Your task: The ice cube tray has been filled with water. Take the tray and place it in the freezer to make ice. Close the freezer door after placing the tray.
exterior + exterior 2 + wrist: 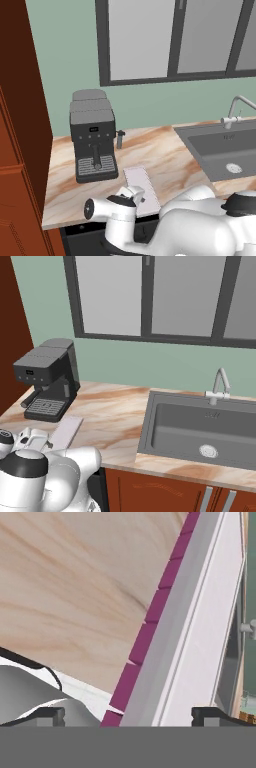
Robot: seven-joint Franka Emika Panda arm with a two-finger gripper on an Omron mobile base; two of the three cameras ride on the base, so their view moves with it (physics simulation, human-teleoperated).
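Cabinets (20,150) of red-brown wood stand at the far left, then the black coffee machine (93,135) on the marble counter (165,150). Just right of its base, the ice cube tray (140,182) lies flat near the counter's front edge. The gripper (129,714) hangs at the tray's near end, fingers (47,714) spread wide, pinching nothing. Farther right sits the sink (220,147) with its faucet (234,112).

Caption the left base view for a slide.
Open gripper poised over the ice cube tray beside the coffee machine.
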